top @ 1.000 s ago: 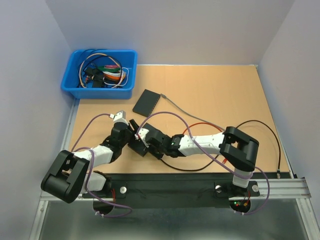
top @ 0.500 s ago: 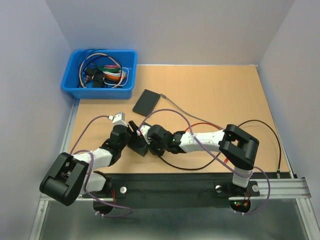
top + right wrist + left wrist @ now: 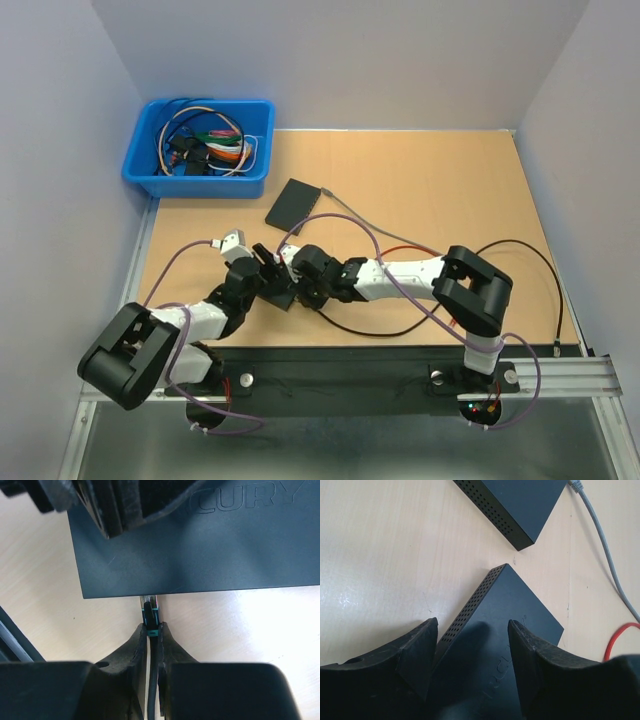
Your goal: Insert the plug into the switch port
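Two black switches on the table (image 3: 450,190). The near switch (image 3: 515,615) fills the centre of the left wrist view. The second switch (image 3: 520,500) lies apart at upper centre, and one gray cable (image 3: 605,550) starts by its corner and runs down the right edge. One red cable (image 3: 620,635) curls at lower right. One blue bin (image 3: 195,185) of tangled leads stands at upper left of the top view.

My left fingers (image 3: 415,655) are spread, one beside the near switch's perforated side, the other over its lid. They crowd the upper left of the right wrist view.

My right fingers (image 3: 135,645) are clenched on the one plug (image 3: 151,617). Its tip meets the near switch's lower edge; I cannot tell whether it is seated.
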You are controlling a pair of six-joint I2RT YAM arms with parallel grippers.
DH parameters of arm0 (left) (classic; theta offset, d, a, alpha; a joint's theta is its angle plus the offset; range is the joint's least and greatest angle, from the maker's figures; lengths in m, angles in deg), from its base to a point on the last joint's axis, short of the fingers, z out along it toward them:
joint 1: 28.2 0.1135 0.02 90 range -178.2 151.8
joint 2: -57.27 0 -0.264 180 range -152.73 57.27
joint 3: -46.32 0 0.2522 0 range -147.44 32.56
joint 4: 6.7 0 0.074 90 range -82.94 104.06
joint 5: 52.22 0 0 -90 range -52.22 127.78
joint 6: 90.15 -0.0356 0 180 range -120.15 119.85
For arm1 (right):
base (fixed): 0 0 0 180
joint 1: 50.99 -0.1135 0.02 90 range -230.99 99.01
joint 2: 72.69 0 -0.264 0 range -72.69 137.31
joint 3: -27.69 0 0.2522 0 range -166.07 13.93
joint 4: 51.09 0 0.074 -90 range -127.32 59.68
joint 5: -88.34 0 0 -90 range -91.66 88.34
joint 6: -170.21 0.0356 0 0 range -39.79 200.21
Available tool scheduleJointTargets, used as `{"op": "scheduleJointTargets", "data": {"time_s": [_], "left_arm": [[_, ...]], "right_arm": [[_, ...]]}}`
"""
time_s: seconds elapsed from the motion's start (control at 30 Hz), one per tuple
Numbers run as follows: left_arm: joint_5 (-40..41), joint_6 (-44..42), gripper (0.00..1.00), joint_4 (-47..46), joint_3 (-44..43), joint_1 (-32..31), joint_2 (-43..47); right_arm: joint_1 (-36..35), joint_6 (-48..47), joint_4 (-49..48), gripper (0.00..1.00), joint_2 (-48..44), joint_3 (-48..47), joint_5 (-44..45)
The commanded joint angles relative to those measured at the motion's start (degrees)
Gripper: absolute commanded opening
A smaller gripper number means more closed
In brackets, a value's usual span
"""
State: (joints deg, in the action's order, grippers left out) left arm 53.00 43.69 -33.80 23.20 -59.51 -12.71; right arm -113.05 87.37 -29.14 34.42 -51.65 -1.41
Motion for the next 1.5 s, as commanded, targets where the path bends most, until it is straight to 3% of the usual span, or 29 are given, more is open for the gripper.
{"op": "scheduleJointTargets", "data": {"time_s": [0.0,0.33,0.5,0.6,0.63,0.73,0.93,1.2,1.47], "left_arm": [[-24.63,13.29,0.68,4.65,0.94,-10.52,-3.93],[-22.17,14.17,0.68,4.47,-1.09,-14.57,-9.74],[-21.64,14.17,0.68,5.00,-0.83,-14.66,-7.55],[-20.85,13.73,0.68,6.32,-0.92,-14.66,-5.88],[-20.50,13.56,0.68,7.02,-1.35,-14.74,-5.61],[-20.23,13.29,0.68,7.99,-1.97,-14.66,-5.09],[-19.62,12.95,0.68,10.09,-2.76,-14.66,-3.69],[-13.65,8.30,0.74,24.85,-9.08,-13.43,6.15],[-11.88,1.71,0.79,36.98,-15.06,-6.76,15.03]], "right_arm": [[2.74,2.60,-56.70,0.00,0.46,-5.94,-1.55],[3.09,2.77,-55.65,0.01,3.19,-15.27,-3.60],[3.09,1.28,-54.94,0.02,2.93,-10.81,-0.70],[3.09,0.75,-54.68,0.20,2.23,-5.99,1.05],[3.09,0.49,-54.68,0.32,1.97,-4.74,2.11],[3.09,0.31,-54.50,0.48,1.26,-0.17,4.74],[3.00,0.75,-53.98,0.69,-1.80,6.68,9.05],[4.14,4.26,-49.34,0.79,-13.13,14.33,15.30],[12.73,13.13,-39.14,0.84,-17.99,14.26,13.74]]}}
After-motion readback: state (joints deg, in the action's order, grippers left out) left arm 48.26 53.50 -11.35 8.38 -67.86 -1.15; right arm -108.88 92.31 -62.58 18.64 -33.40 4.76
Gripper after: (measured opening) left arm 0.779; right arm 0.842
